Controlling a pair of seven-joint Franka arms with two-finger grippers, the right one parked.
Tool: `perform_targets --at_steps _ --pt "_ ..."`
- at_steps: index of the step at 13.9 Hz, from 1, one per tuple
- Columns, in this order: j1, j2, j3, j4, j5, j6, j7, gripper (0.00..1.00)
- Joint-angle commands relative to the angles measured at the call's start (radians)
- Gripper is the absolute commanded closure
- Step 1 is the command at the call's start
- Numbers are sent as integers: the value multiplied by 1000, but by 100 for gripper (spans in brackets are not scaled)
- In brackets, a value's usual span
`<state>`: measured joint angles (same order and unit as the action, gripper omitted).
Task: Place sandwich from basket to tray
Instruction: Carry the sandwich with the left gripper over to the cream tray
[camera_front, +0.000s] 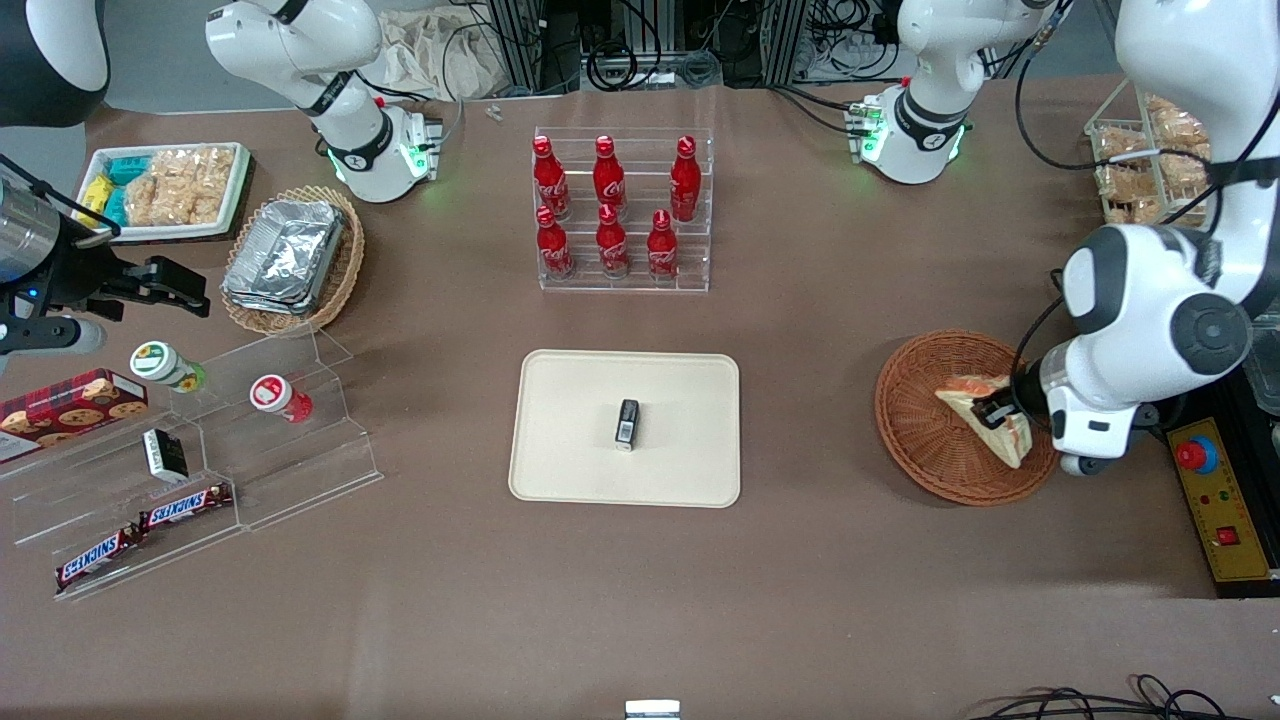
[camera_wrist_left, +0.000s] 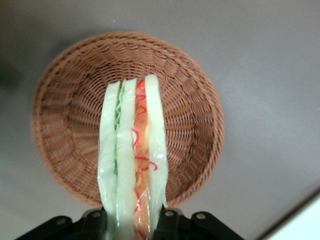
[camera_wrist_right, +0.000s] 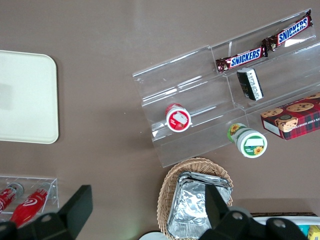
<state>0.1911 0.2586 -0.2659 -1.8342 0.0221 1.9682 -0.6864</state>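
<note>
My left gripper (camera_front: 998, 413) is shut on the sandwich (camera_front: 990, 412), a wedge of pale bread with red-orange and green filling, and holds it just above the reddish-brown wicker basket (camera_front: 925, 440). In the left wrist view the sandwich (camera_wrist_left: 132, 160) stands edge-on between the two black fingers (camera_wrist_left: 172, 225), with the basket (camera_wrist_left: 65, 115) below it. The cream tray (camera_front: 570, 440) lies at the table's middle, toward the parked arm's end from the basket. A small black box (camera_front: 627, 423) lies on the tray. The tray's corner also shows in the right wrist view (camera_wrist_right: 25, 95).
A clear rack of red cola bottles (camera_front: 620, 205) stands farther from the front camera than the tray. A yellow control box with a red button (camera_front: 1215, 500) sits beside the basket at the working arm's end. A tan basket of foil containers (camera_front: 290, 255) and clear snack shelves (camera_front: 190, 460) lie toward the parked arm's end.
</note>
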Motion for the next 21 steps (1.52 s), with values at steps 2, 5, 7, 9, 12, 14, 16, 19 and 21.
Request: perform_targets --at_steps 2,5,7,9,12,14,16,19,21 --pt "-5 14 -65 248 -1 -274 34 100" --pt "-5 25 -130 303 8 -318 39 100" --pt "-7 33 -199 306 10 -308 106 100" --pt "-7 57 -277 305 10 -270 209 100" --pt "-105 91 -308 297 16 -149 226 100" --pt "-177 149 -308 294 18 -88 226 100" --pt "-246 207 -306 296 51 -30 223 100" --pt "-323 310 -302 299 130 61 211 100" --pt "-346 378 -297 306 172 67 206 100"
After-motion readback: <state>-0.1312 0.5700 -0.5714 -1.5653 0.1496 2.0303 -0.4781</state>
